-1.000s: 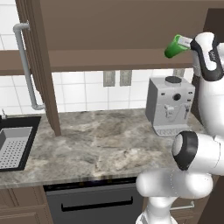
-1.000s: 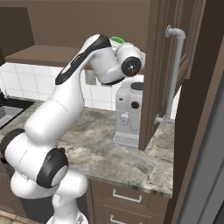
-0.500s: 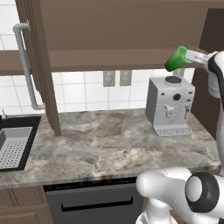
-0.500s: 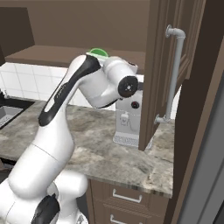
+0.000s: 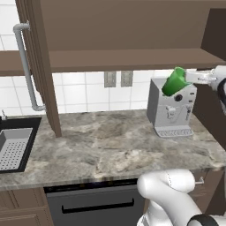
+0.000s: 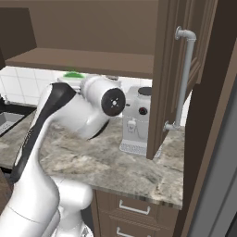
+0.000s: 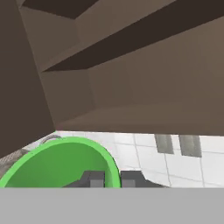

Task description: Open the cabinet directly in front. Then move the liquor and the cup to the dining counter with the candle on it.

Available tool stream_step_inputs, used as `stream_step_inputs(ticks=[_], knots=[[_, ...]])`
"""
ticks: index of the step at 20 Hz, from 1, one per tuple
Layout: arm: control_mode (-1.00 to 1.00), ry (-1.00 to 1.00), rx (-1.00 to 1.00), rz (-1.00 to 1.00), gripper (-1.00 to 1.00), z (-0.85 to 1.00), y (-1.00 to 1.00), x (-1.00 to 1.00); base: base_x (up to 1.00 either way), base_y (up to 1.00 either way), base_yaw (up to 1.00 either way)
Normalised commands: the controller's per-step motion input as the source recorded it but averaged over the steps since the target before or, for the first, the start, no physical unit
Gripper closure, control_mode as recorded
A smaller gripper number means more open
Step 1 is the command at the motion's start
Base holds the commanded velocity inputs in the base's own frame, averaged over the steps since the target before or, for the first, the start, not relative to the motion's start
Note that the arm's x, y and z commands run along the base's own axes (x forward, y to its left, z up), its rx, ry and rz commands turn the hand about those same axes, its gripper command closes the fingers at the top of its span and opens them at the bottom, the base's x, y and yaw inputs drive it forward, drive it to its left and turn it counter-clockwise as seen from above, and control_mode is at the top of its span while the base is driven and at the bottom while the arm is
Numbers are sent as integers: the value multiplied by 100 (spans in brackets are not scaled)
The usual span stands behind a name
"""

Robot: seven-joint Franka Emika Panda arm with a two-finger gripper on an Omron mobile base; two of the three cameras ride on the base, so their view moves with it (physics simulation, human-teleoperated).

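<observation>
The cabinet (image 5: 132, 26) stands open, its left door (image 5: 40, 66) and right door (image 6: 173, 78) swung out, and the visible part of its shelf (image 5: 132, 58) is bare. The bright green cup (image 5: 175, 82) hangs tilted in the air just below the shelf, in front of the coffee machine's top. My gripper (image 5: 189, 77) is shut on its rim. In the hand view the cup (image 7: 57, 164) opens toward the camera, with my gripper (image 7: 111, 178) pinching its wall. A green sliver of the cup (image 6: 73, 74) peeks over my arm. The liquor, dining counter and candle are out of view.
A grey coffee machine (image 5: 170, 108) stands on the marbled counter (image 5: 106, 141) below the cabinet's right side. A black sink (image 5: 13, 145) lies at the left. The open right door with its long bar handle (image 6: 185, 78) juts out beside my arm.
The arm has swung and brought the cup down from shelf height to just under the shelf, in front of the coffee machine. The cup is still tilted. The grip is unchanged.
</observation>
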Motion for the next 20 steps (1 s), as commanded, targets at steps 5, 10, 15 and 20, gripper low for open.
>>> stream_step_inputs(ticks=[5,10,15,20], knots=[[-100,30,-24,2,100,-45,75,-65,0,0,0],[-100,35,-21,0,100,-53,48,-49,0,0,0],[-100,31,-16,-3,100,-47,31,-51,0,0,0],[-100,11,-10,-8,100,-16,11,-12,0,0,0]])
